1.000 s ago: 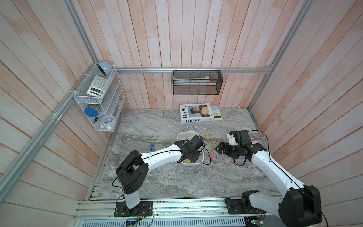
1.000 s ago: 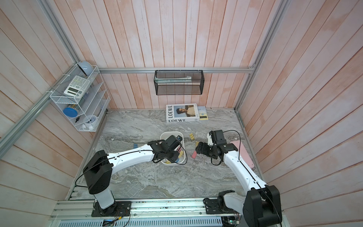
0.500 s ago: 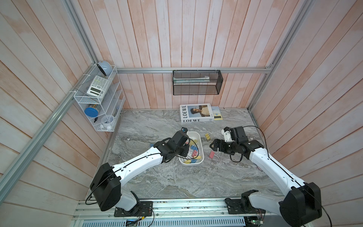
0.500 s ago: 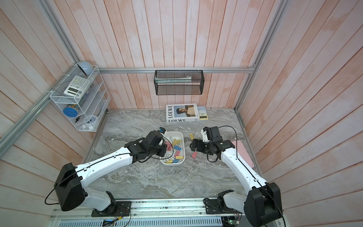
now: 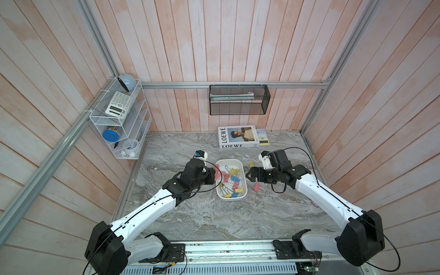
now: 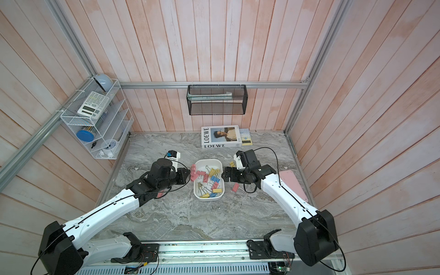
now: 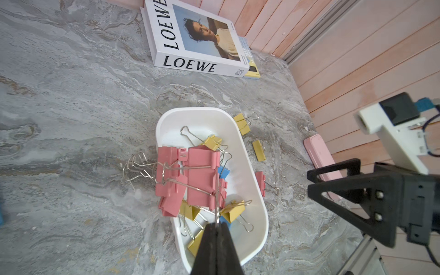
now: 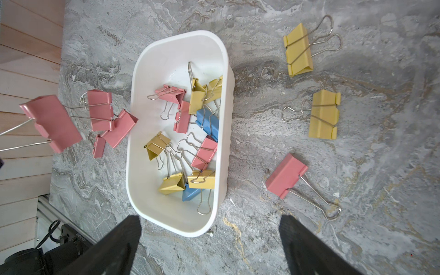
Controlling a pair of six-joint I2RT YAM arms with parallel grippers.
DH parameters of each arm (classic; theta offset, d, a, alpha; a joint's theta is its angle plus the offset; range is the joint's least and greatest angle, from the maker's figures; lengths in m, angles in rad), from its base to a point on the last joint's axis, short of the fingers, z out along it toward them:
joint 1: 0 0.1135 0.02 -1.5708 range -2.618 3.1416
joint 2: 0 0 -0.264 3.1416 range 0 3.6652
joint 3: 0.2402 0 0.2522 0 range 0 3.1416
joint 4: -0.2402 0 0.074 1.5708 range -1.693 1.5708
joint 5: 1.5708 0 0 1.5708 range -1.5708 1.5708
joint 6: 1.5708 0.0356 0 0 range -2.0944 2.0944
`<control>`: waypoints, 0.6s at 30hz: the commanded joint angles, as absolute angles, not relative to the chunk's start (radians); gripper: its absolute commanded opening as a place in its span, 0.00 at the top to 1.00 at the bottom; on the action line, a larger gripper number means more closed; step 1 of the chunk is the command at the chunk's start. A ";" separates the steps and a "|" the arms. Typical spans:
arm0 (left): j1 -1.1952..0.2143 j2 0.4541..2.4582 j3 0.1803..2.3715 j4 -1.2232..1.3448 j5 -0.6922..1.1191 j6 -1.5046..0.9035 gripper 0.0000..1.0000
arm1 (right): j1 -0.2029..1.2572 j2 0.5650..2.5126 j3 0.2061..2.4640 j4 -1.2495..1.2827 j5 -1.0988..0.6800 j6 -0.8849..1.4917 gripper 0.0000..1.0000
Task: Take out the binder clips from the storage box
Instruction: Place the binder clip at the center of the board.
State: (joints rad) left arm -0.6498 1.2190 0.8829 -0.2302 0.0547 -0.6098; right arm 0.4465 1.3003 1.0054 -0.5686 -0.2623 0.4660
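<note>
The white storage box [image 5: 229,162] [image 6: 207,161] [image 8: 142,59] sits mid-table and holds several pink, yellow and blue binder clips [image 8: 202,119]. My left gripper [image 7: 216,228] [image 5: 212,177] is shut on the wire handle of a pink binder clip [image 7: 200,176]. A few more pink clips [image 8: 54,121] hang tangled from it, raised at the box's left rim. My right gripper [image 8: 209,220] [image 5: 248,176] is open and empty just right of the box. Two yellow clips [image 8: 298,51] [image 8: 323,114] and a pink one [image 8: 285,175] lie on the table to the right.
A LOEWE book [image 5: 237,136] lies at the back wall. A flat pink case [image 6: 291,183] rests by the right wall, under the right arm. A black mesh basket [image 5: 239,100] hangs on the back wall, and a white wire shelf [image 5: 119,123] on the left wall.
My left gripper has drawn back from over the box to its left rim, lifting the tangle of pink clips. My right gripper has moved left toward the box with its jaws wider apart.
</note>
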 commanded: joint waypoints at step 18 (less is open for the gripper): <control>-0.669 1.532 0.740 0.385 0.301 -0.946 1.00 | 0.452 1.199 0.963 -0.565 -0.189 0.458 0.02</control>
State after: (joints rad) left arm -0.6643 1.5085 0.7734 0.2329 0.2653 -0.8787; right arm 0.4477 1.2221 0.9871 -0.5774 -0.2092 0.4629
